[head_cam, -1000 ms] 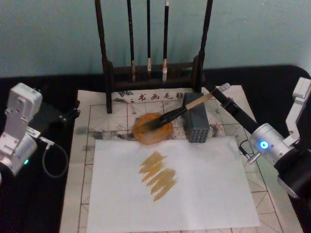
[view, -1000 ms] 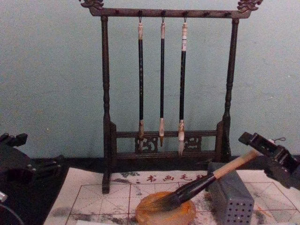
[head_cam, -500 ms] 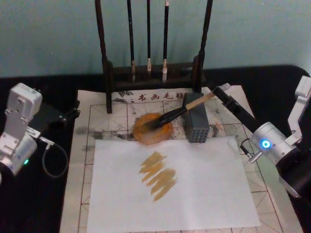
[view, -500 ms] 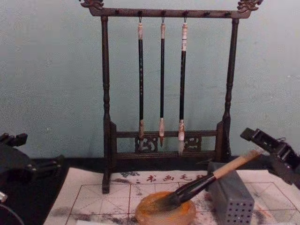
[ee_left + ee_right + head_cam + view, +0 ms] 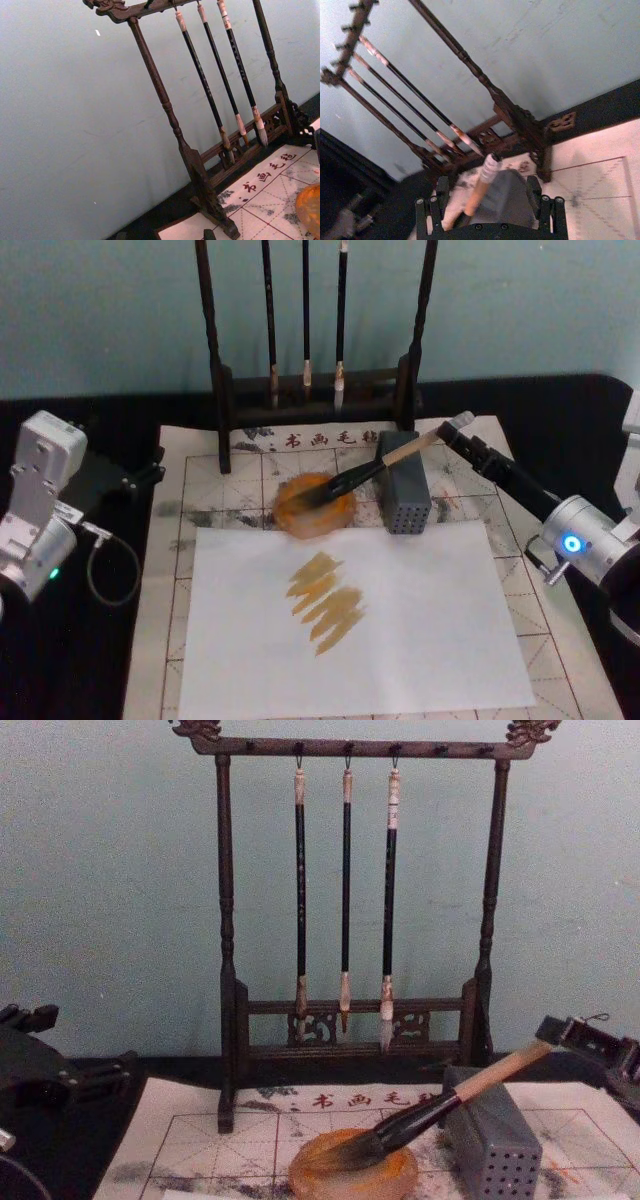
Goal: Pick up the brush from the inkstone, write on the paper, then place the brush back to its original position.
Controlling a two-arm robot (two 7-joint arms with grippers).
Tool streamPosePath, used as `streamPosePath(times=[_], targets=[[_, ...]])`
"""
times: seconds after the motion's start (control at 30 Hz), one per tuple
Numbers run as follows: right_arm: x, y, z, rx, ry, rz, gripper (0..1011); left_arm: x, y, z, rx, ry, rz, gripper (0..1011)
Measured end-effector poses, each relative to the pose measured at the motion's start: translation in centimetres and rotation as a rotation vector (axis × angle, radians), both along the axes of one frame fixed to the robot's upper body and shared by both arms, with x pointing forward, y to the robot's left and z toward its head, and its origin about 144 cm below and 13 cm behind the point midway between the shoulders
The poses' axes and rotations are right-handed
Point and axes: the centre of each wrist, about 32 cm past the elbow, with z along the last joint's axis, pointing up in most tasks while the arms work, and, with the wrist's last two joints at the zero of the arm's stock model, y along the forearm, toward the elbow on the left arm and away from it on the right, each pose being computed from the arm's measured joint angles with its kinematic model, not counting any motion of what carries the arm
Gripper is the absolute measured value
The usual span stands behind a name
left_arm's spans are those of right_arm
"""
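Note:
The brush [image 5: 365, 473] lies slanted, its dark bristles in the round orange inkstone [image 5: 314, 507] and its pale handle propped on a grey perforated block [image 5: 405, 498]. In the chest view the brush [image 5: 440, 1108] rises to the right off the inkstone [image 5: 352, 1175]. My right gripper [image 5: 460, 426] is open just beyond the handle's end, not holding it; in the right wrist view its fingers [image 5: 547, 212] stand wide apart behind the handle tip. The red-gridded paper [image 5: 200, 480] carries a plain white sheet [image 5: 420, 640] with ochre strokes. My left gripper [image 5: 150, 468] is parked open at the left.
A dark wooden rack [image 5: 315, 400] with three thin hanging brushes stands at the paper's far edge, close behind the inkstone and block. A black table [image 5: 100, 660] surrounds the paper. A cable loop [image 5: 110, 570] lies by the left arm.
My right gripper has drawn back to the right, away from the brush handle's end. The brush stays on the inkstone and block. The left arm is still.

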Motion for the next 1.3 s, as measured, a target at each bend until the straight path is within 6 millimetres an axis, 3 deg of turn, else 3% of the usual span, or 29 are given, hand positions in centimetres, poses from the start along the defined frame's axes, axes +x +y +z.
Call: streamPosePath(times=[0.5,1.3], targets=[[-1.3,-0.7,1.6,-0.499,-0.111,0.002,1000,0.0,0.0,0.0,0.0,0.0,0.0,1001],[-0.5,1.6,-1.3,-0.564,-0.151,-0.208,1000,0.0,0.0,0.0,0.0,0.0,0.0,1001]])
